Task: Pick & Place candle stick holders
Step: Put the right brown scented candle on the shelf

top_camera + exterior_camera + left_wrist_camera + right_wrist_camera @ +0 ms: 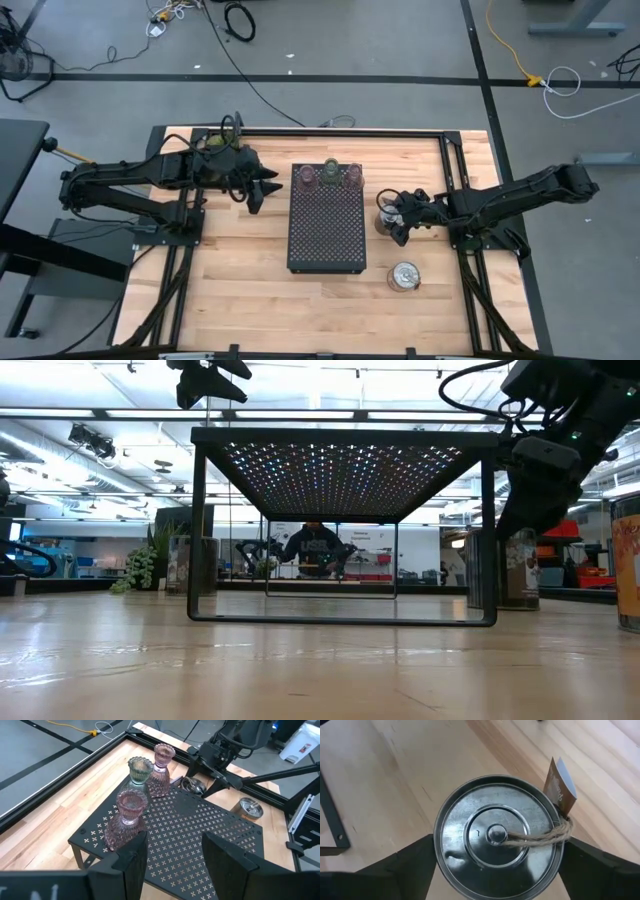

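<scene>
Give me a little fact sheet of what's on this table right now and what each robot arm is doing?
Tray: black perforated tray, mid-table
On tray: two pinkish holders and a green holder, along its far edge
On table: two silvery holders, one standing free
Right gripper: straddling the other silvery holder, fingers either side
Left gripper: open, empty, off the tray's left side

The tray (327, 235) stands mid-desk (230, 290). Three holders (330, 170) stand in a row along its far edge. One holder (385, 218) stands on the desk just right of the tray, between the right end effector's (393, 222) fingers. Another holder (404, 277) sits nearer the front.
</scene>
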